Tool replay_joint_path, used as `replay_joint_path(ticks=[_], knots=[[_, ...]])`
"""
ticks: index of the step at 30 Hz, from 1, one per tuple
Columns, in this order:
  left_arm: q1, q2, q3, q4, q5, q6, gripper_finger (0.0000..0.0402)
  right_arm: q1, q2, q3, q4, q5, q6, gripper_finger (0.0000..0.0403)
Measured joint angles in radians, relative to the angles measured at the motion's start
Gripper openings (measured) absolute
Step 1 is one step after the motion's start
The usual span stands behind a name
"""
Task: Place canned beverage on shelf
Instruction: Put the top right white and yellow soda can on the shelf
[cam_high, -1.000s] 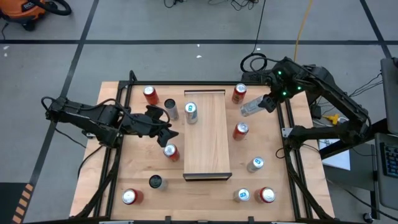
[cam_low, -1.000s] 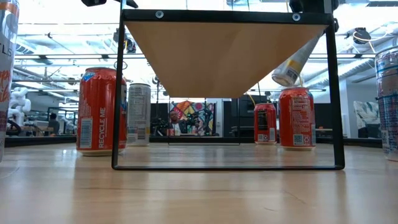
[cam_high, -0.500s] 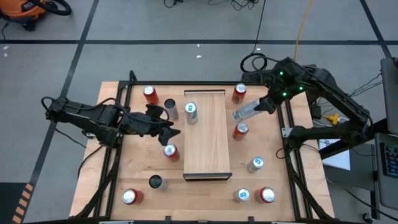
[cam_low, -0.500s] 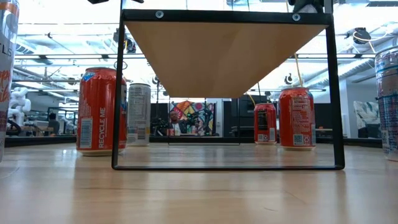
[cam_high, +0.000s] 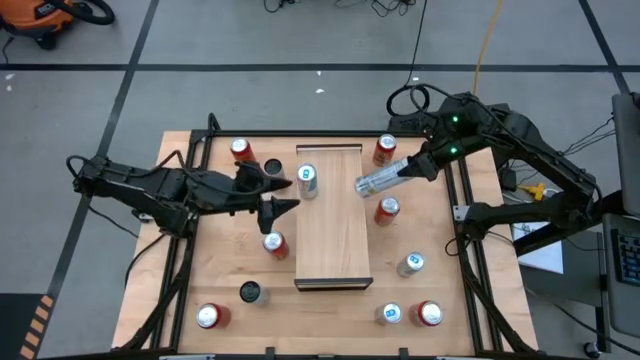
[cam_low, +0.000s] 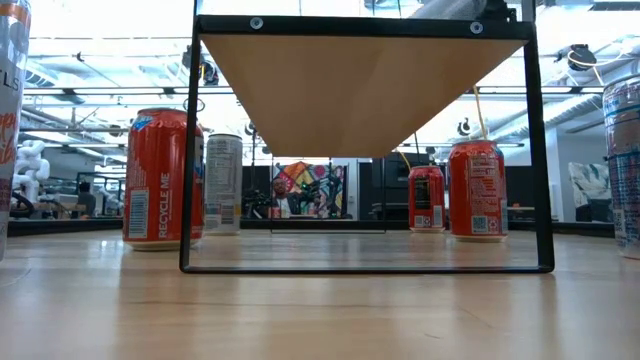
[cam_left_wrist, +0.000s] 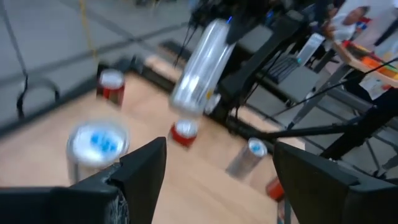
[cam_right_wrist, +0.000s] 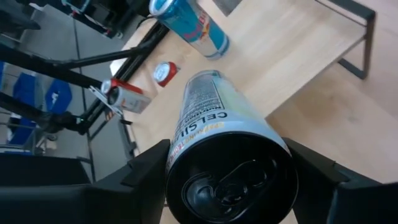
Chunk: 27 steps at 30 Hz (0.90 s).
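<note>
The shelf (cam_high: 335, 225) is a long pale-wood board on a black frame in the table's middle, with a dark strip at its near end. A blue-topped can (cam_high: 307, 180) stands on its far left part. My right gripper (cam_high: 415, 168) is shut on a silver can (cam_high: 380, 182) over the shelf's far right edge; the can also shows in the right wrist view (cam_right_wrist: 217, 124). My left gripper (cam_high: 284, 190) is open and empty just left of the shelf, near the blue-topped can, which its wrist view (cam_left_wrist: 96, 143) also shows. My right gripper pinches the silver can between its two fingers (cam_right_wrist: 146, 171) near its tab end (cam_right_wrist: 230, 186). The fingers come slanting from the table's right, and the can runs on past them toward the shelf. The can is tilted, near level, and lifted clear above the shelf.
Several cans stand on the tabletop around the shelf: red ones (cam_high: 240, 150), (cam_high: 384, 150), (cam_high: 387, 210), (cam_high: 275, 245), (cam_high: 208, 316), silver ones (cam_high: 410, 264), (cam_high: 390, 313) and dark-topped ones (cam_high: 250, 292), (cam_high: 272, 166). The shelf's middle and near part are bare board.
My right gripper has carried the silver can toward the table's left, from beside the shelf to over its far right edge, and the can has tipped closer to level. My left gripper has shifted a little toward the shelf.
</note>
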Motion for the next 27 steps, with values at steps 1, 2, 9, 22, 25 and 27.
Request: replay_joint_path(ticks=[1, 2, 9, 22, 25, 27], knots=[[0.0, 0.001, 0.0, 0.025, 0.0, 0.044, 0.0297, 0.008, 0.0, 0.0, 0.005, 0.0, 0.011, 0.0235], [0.0, 0.003, 0.0, 0.045, -0.001, 0.087, 0.0297, 0.015, 0.0, 0.0, 0.01, 0.0, 0.024, 0.0235], [-0.003, 0.048, 0.001, 0.173, -0.012, 0.29, 0.0297, 0.069, 0.0, 0.0, 0.076, 0.0, 0.107, 0.0235], [-0.012, 0.15, 0.001, 0.267, 0.035, 0.309, 0.0297, 0.172, 0.005, 0.0, 0.161, 0.007, 0.221, 0.0235], [-0.023, 0.152, -0.001, 0.263, 0.034, 0.308, 0.0297, 0.197, 0.007, 0.0, 0.164, 0.029, 0.24, 0.0235], [-0.03, 0.155, 0.0, 0.268, 0.021, 0.308, 0.0297, 0.211, 0.009, 0.0, 0.164, 0.039, 0.254, 0.0235]])
